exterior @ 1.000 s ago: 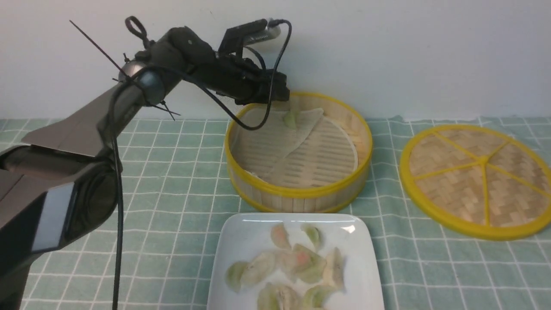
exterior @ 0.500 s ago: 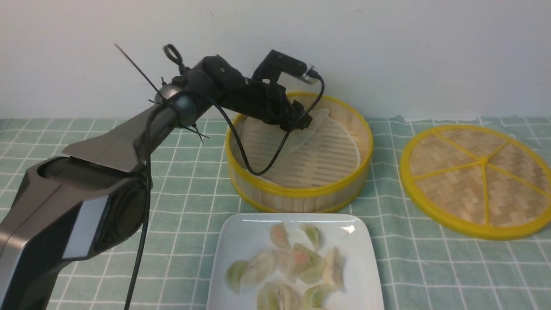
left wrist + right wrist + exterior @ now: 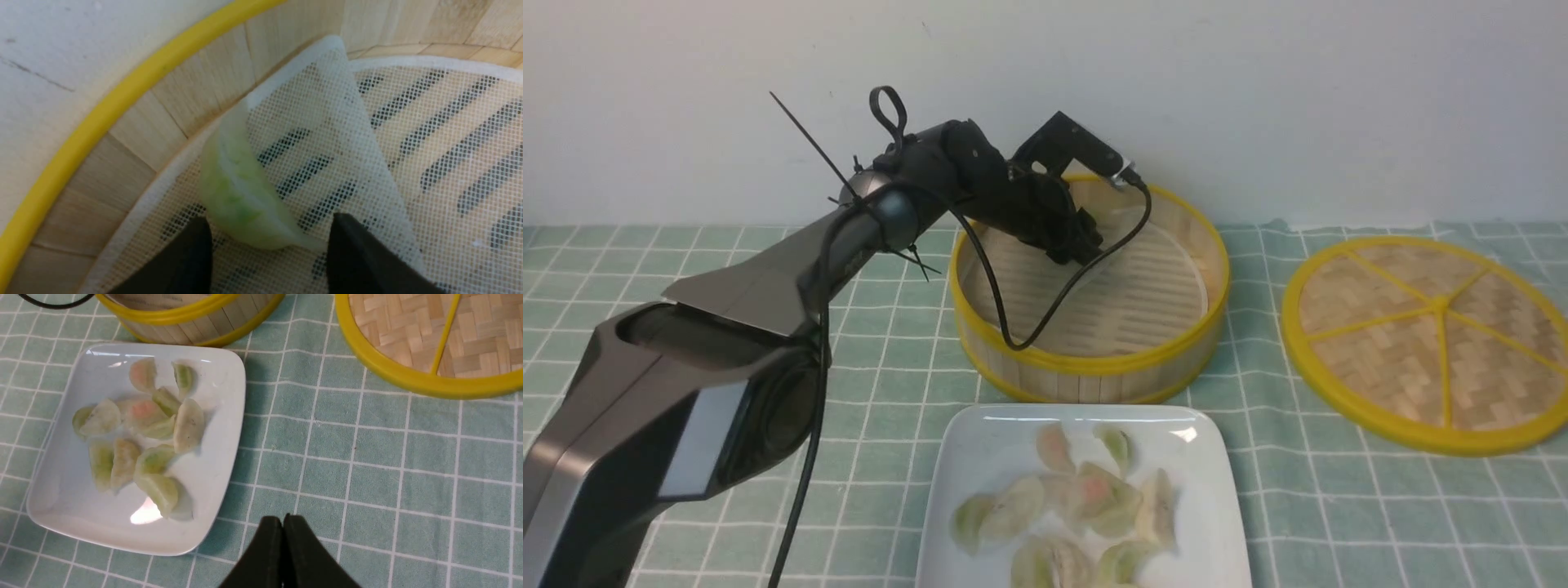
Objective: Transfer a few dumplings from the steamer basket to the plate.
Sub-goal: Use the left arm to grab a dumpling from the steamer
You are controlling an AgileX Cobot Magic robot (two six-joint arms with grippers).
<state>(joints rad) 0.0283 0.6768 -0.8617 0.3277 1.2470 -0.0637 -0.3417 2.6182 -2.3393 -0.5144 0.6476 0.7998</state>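
Front view showed the left gripper (image 3: 1086, 245) reaching down into the far side of the steamer basket (image 3: 1094, 369). Left wrist view showed its jaws apart, one fingertip on each side of a pale green dumpling (image 3: 239, 200). It lay on the white mesh liner (image 3: 339, 134), by a folded-up flap near the basket wall. More dumplings (image 3: 1086, 502) were piled on the plate (image 3: 988, 445) just in front of the basket. The right gripper (image 3: 282, 522), closed and empty, hovered over the green checked counter (image 3: 367, 457) beside the plate.
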